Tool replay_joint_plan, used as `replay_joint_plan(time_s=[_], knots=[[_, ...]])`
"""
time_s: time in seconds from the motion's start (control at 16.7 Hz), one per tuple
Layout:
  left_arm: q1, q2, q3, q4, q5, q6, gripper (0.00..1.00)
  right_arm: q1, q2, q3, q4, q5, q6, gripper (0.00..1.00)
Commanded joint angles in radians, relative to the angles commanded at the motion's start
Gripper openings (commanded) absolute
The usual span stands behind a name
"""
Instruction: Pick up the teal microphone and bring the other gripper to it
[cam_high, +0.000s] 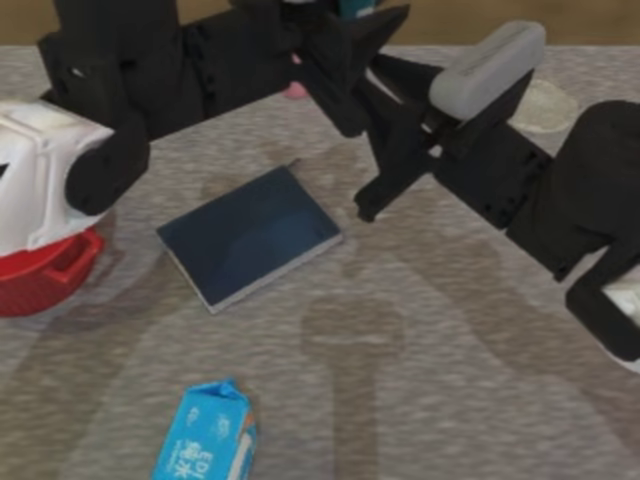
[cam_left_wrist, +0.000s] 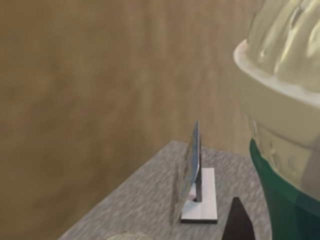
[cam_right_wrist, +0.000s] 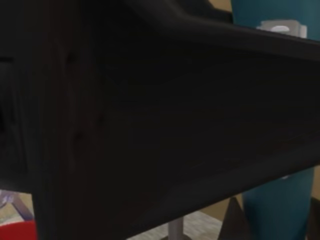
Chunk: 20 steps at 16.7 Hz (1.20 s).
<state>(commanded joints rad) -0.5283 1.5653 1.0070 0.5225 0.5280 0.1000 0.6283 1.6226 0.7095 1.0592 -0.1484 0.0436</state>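
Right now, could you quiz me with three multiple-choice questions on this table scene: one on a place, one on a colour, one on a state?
1. Where does the dark blue book lie?
A) mid-table B) on a shelf C) in a gripper
2. What colour is the microphone's handle?
A) pink B) teal C) yellow
3. The microphone is:
A) lying on the table B) held aloft C) under the book

Answers:
1 A: the dark blue book lies flat near the middle of the table.
2 B: the teal microphone has a teal handle under a whitish head.
3 B: the left gripper holds it above the table, with the right gripper nearby.
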Motion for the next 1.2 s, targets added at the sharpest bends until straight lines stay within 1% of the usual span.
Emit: replay_joint_plan(time_s=[0.78, 0.84, 1.2], knots=[[0.000, 0.000, 0.000, 0.000, 0.000, 0.000, 0.00, 0.000, 0.000, 0.000, 0.000, 0.000, 0.000, 0.98], [0.000, 0.000, 0.000, 0.000, 0.000, 0.000, 0.00, 0.000, 0.000, 0.000, 0.000, 0.000, 0.000, 1.00], [0.000, 0.000, 0.000, 0.000, 0.000, 0.000, 0.00, 0.000, 0.000, 0.000, 0.000, 0.000, 0.000, 1.00]])
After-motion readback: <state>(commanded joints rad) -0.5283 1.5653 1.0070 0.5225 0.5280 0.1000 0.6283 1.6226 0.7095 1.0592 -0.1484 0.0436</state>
